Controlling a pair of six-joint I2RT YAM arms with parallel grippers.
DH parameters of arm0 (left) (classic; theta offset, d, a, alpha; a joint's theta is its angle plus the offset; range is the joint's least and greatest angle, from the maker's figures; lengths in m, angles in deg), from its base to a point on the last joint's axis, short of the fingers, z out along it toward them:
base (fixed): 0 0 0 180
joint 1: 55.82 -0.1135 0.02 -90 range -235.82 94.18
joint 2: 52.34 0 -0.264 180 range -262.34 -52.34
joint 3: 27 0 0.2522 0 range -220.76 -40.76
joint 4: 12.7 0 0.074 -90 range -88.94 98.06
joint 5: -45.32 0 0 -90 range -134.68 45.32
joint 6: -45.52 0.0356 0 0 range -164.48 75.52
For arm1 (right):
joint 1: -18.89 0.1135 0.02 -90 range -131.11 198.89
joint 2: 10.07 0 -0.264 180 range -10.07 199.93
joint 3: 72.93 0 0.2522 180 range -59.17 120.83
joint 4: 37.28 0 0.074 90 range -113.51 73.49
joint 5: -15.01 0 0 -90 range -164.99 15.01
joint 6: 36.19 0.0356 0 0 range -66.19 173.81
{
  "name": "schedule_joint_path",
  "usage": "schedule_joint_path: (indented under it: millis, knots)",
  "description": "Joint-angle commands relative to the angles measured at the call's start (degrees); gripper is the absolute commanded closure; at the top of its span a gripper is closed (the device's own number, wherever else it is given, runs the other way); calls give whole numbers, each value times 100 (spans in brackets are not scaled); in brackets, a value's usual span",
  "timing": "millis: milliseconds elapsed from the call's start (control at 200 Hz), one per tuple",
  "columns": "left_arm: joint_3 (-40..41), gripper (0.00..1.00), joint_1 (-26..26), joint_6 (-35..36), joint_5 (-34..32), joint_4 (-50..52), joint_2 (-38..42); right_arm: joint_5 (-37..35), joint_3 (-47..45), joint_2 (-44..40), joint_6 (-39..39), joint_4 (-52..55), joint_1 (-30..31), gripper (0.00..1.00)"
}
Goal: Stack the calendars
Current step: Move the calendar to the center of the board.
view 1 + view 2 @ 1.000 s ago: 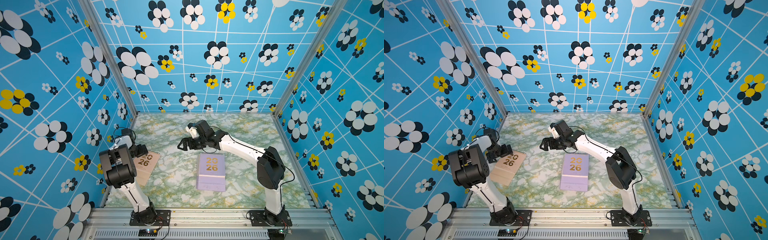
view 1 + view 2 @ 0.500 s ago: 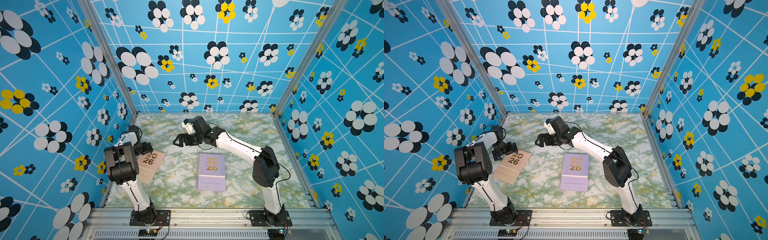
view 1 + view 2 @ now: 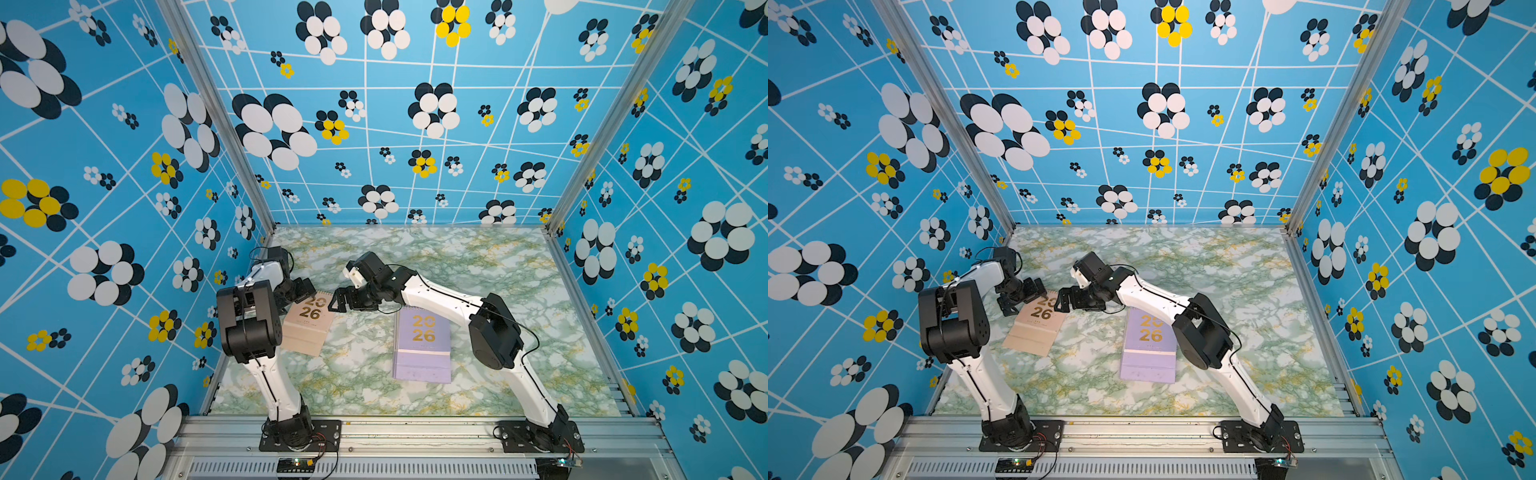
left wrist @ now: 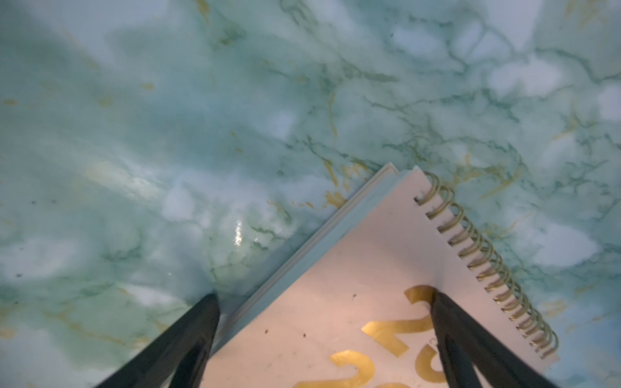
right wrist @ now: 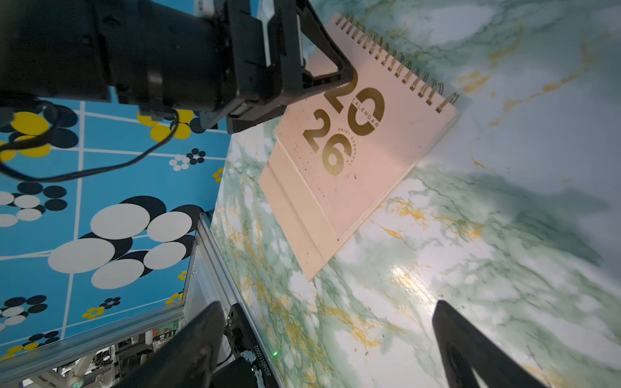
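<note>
**A:** While the left gripper [image 3: 300, 291] stands wide open over the peach-pink calendar [image 3: 309, 328], what worries you most?

**B:** Where it would bite. In the left wrist view one finger [image 4: 188, 336] is off the calendar's side edge, over the marbled surface [image 4: 168, 134]. The other finger [image 4: 470, 342] sits over the gold "20" on the cover. Closing from there would probably scrape the cover or shove the calendar sideways, not pinch it. A flat thing lying on a surface offers little edge to catch.

**A:** And further right?

**B:** The right gripper [image 3: 338, 300] also has its jaws apart and holds nothing. It hangs just beside the calendar's spiral-bound corner, close to the left gripper. If both go for that corner, they could knock together. Further right, the lavender calendar [image 3: 422, 345] lies flat near the middle, well apart from the peach-pink one. If the peach-pink one is lifted by a corner, it may sag or swing and land askew on the lavender one.

**A:** And the poses?

**B:** The left arm [image 3: 249, 324] is folded tight, with its elbow high and its wrist bent down towards the middle. The right arm [image 3: 494, 332] stretches long and low from its base. Its forearm crosses above the lavender calendar's spiral end, and its wrist is aimed at the peach-pink calendar. Only these two calendars show.
</note>
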State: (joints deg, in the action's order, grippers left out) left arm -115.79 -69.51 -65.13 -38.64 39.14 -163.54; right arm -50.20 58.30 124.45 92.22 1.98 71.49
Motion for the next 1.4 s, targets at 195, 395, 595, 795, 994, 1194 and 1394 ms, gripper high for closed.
schedule_joint_path:
  millis: [195, 395, 595, 795, 994, 1194, 1394]
  knots:
    - [824, 0, 161, -546, 820, -814, 128, -66, 590, 556, 430, 323, 57, 3]
    - [1474, 0, 263, -792, 1023, -1315, 485, -177, 992, 846, 451, 580, 57, 3]
    - [1899, 0, 327, -918, 1133, -1608, 875, -280, 1243, 1048, 456, 772, 55, 3]
    - [1948, 0, 337, -906, 1096, -1679, 906, -472, 1173, 1006, 465, 954, 56, 3]
    - [1971, 0, 341, -913, 1204, -1829, 926, -576, 830, 897, 567, 820, 58, 3]
    - [2127, 0, 379, -974, 1318, -2011, 1080, -498, 1010, 1122, 681, 781, 55, 3]
    - [2246, 0, 463, -1071, 1441, -2206, 1161, -458, 1402, 1381, 702, 887, 49, 3]
